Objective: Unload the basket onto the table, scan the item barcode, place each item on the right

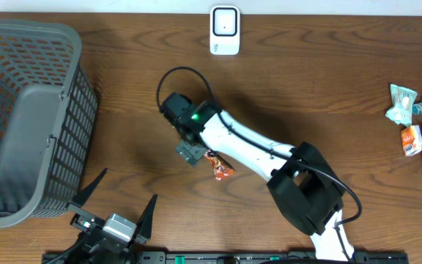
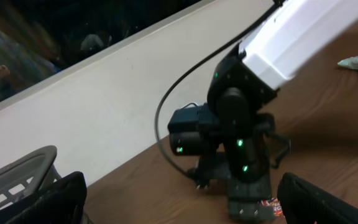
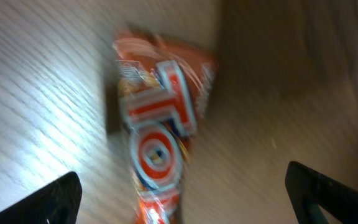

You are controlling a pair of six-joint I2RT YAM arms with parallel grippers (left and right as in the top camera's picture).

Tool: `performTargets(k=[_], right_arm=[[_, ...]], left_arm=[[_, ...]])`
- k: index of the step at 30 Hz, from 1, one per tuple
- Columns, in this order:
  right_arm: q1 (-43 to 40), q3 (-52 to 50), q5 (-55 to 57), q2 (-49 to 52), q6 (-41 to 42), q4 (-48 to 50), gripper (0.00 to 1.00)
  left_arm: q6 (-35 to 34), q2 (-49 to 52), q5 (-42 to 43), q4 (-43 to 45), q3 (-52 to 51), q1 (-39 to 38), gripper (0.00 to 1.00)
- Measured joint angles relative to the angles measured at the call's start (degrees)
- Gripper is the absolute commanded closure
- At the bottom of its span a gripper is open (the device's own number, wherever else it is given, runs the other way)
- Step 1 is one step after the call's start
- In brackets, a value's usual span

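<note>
Right claw (image 1: 194, 154) hangs open over the orange packet (image 1: 219, 167) near the middle of your bench (image 1: 306, 88), gripping nothing. From its wrist camera you see both fingers (image 3: 58, 199) spread to the frame's edges, with the packet lying on the wood between them and clear of either one. That shot is blurred, so you cannot read the print or find a barcode. Overhead, the packet sits just beside the claw, on the side away from the basket (image 1: 72, 95). Your left claw (image 1: 130, 183) sits at the near edge, by the basket's corner, its jaws also wide and empty. At the far edge is the white scanner (image 1: 225, 30), well apart from the packet. More packets (image 1: 412, 139) cluster at the right edge.
</note>
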Motion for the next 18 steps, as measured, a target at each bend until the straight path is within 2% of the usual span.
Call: performTargets(k=[2, 4, 10, 14, 18], right_arm=[[1.22, -1.25, 2.05, 0.17, 0.46, 2.82, 0.05], [2.01, -2.32, 5.62, 0.26, 1.07, 4.72, 0.19], [3.1, -3.15, 17.64, 1.16, 2.78, 13.27, 0.22], [3.69, -3.15, 20.92, 3.02, 3.15, 14.56, 0.2], [6.73, -3.15, 21.53, 3.65, 3.17, 14.84, 0.23]], left_arm=[[0.0, 0.0, 0.0, 0.0, 0.0, 0.0, 0.02], [0.0, 0.0, 0.0, 0.0, 0.0, 0.0, 0.02], [0.0, 0.0, 0.0, 0.0, 0.0, 0.0, 0.02], [0.0, 0.0, 0.0, 0.0, 0.0, 0.0, 0.02], [0.0, 0.0, 0.0, 0.0, 0.0, 0.0, 0.02]])
